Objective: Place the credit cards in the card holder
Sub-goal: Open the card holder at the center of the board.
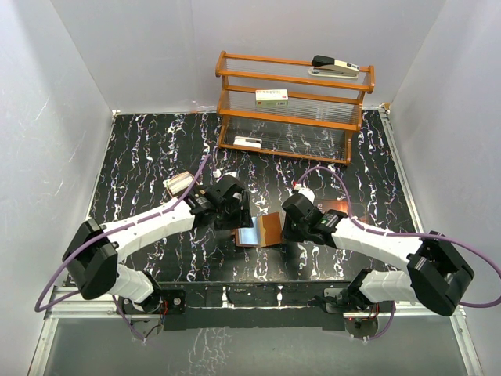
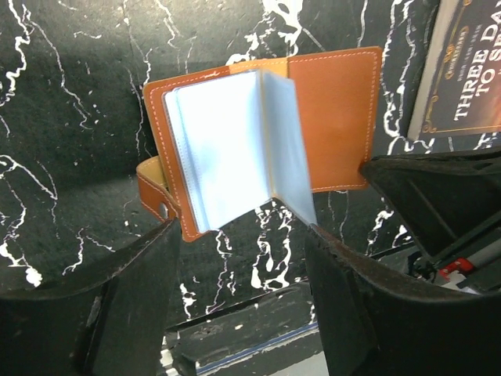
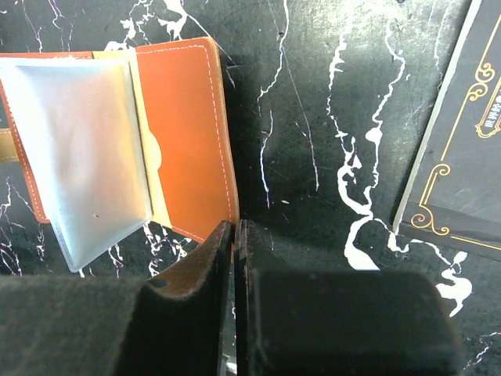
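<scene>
The card holder (image 1: pixel 262 231) lies open on the black marbled table between my two arms, brown leather with bluish-clear pockets (image 2: pixel 227 149) fanned upward. My left gripper (image 2: pixel 243 266) hovers open just short of its near edge, nothing between the fingers (image 2: pixel 133 305). My right gripper (image 3: pixel 233 235) is shut, and the near right corner of the brown cover (image 3: pixel 184 133) runs into the slit between its fingertips. The wallet's strap (image 2: pixel 153 188) trails off to the left. I cannot make out the credit cards in any view.
A dark booklet (image 3: pixel 462 157) with pale lettering lies right of the wallet, partly under the right arm. A small tan tray (image 1: pixel 178 182) sits behind the left arm. A wooden rack (image 1: pixel 293 106) at the back holds a stapler (image 1: pixel 335 66) and a white box (image 1: pixel 272 96).
</scene>
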{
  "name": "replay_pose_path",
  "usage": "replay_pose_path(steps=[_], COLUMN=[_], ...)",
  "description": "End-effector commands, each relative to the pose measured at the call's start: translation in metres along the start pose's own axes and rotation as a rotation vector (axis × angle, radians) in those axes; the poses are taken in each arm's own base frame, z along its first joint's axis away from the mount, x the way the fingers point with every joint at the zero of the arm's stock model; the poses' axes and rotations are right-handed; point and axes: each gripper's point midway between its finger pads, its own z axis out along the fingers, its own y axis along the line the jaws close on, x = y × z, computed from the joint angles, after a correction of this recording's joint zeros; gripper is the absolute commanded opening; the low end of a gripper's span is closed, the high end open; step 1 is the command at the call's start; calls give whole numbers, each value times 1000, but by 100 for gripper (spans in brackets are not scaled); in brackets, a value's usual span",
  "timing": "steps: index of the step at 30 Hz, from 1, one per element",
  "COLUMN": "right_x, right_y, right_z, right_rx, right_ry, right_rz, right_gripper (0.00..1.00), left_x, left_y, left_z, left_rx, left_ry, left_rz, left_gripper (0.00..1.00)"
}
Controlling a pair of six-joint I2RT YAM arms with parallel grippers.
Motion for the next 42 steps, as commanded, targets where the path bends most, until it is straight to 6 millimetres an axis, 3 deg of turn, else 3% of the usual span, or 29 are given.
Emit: replay_pose_path(steps=[1, 14, 20, 29, 42], right_x=[-10, -9, -9, -9, -10], right_y=[8, 9, 9, 10, 10], right_z=[-3, -3, -3, -2, -3], right_rx=[-41, -53, -55, -57, -57], right_ry=[-48, -48, -49, -48, -49], right_rz=[21, 21, 22, 21, 22], right_gripper=[4, 3, 3, 3, 3], left_x=[-20, -19, -16, -12, -1], left_y=[-18, -17, -5, -11, 0], left_z=[-16, 15, 27, 33, 49], left_rx=[75, 116, 99, 166, 125], left_ry=[-73, -63, -42, -25, 13], left_rz=[-31, -30, -52, -56, -59], left_gripper=[63, 70, 72, 73, 73])
